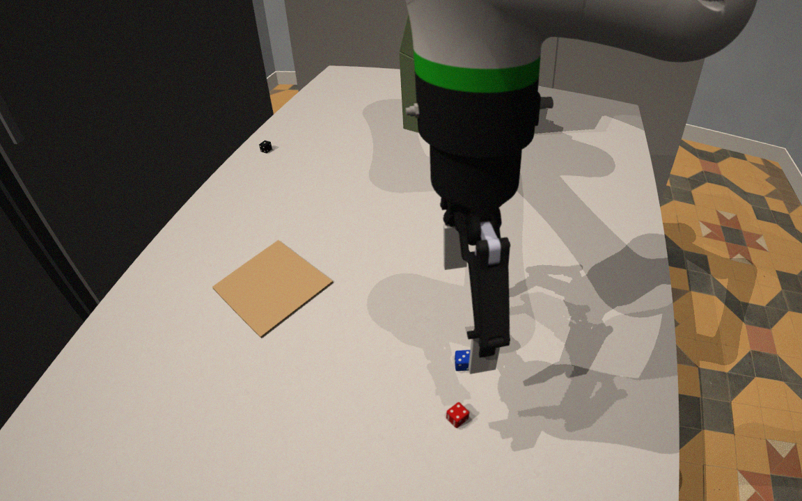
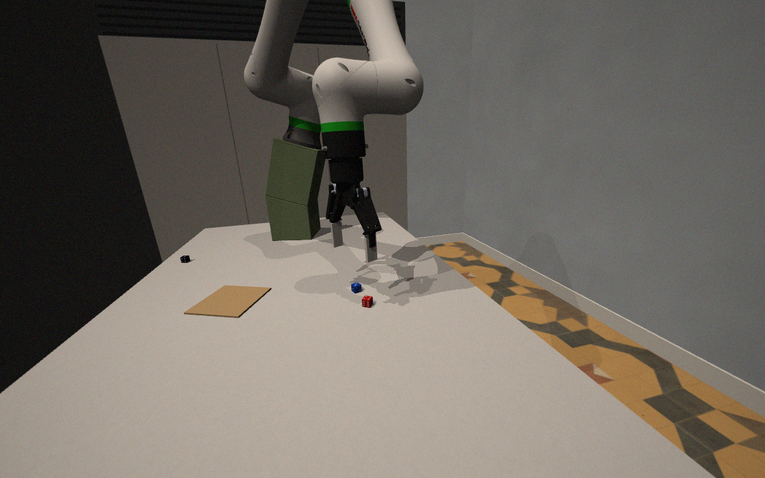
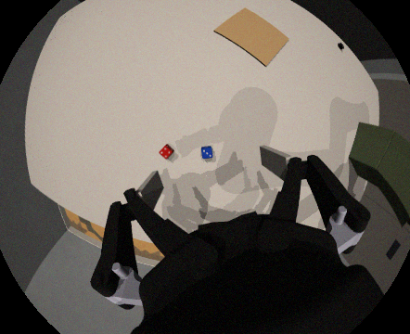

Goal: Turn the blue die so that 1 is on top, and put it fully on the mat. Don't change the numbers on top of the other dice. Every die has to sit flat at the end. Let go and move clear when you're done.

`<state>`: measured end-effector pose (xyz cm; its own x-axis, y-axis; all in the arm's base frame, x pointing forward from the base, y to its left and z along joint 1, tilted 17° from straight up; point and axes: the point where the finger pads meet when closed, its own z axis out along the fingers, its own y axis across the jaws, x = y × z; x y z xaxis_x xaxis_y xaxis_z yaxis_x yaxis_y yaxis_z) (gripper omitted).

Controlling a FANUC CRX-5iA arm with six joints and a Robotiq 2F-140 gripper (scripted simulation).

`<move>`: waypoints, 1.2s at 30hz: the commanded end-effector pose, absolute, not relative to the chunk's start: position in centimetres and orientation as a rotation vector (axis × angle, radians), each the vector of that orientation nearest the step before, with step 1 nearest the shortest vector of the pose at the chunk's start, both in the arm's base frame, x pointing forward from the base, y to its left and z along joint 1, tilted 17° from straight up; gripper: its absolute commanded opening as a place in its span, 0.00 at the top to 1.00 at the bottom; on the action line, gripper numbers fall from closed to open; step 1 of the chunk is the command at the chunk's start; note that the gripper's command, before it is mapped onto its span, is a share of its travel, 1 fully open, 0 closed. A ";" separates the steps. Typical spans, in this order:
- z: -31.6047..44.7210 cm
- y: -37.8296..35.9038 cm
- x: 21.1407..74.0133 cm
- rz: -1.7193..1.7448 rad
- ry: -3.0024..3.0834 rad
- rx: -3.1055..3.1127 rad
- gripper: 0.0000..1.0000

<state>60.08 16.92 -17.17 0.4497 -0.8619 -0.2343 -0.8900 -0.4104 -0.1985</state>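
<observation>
The blue die [image 1: 461, 360] [image 2: 355, 287] [image 3: 207, 152] lies flat on the white table, off the mat. The tan square mat [image 1: 272, 286] [image 2: 228, 301] [image 3: 252, 36] lies to its left and is bare. A red die [image 1: 457, 414] [image 2: 366, 301] [image 3: 166, 152] lies close in front of the blue one. A black die [image 1: 264, 147] [image 2: 184, 259] [image 3: 340, 46] sits far back near the table's left edge. My gripper [image 1: 466, 314] [image 2: 354, 247] [image 3: 211, 167] is wide open and empty. It hangs well above the table, over and slightly behind the blue die, touching nothing.
A green box [image 1: 405, 81] [image 2: 293, 190] [image 3: 385, 161] stands at the back of the table under the arm's base. The table's right edge is close to the blue and red dice, with patterned floor tiles [image 1: 759, 292] beyond it.
</observation>
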 end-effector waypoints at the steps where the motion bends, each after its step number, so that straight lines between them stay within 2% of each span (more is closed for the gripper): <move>1: -17.4 17.0 60.1 0.148 1.634 -2.346 0.00; 4: -17.4 17.0 60.1 0.149 1.640 -2.342 0.00; 5: -17.4 17.0 60.1 0.149 1.640 -2.342 0.71; 36: -17.4 17.0 60.1 0.149 1.640 -2.342 0.71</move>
<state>60.09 16.99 -17.40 0.3509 -0.9048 -0.2414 -0.9335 -0.3178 -0.1658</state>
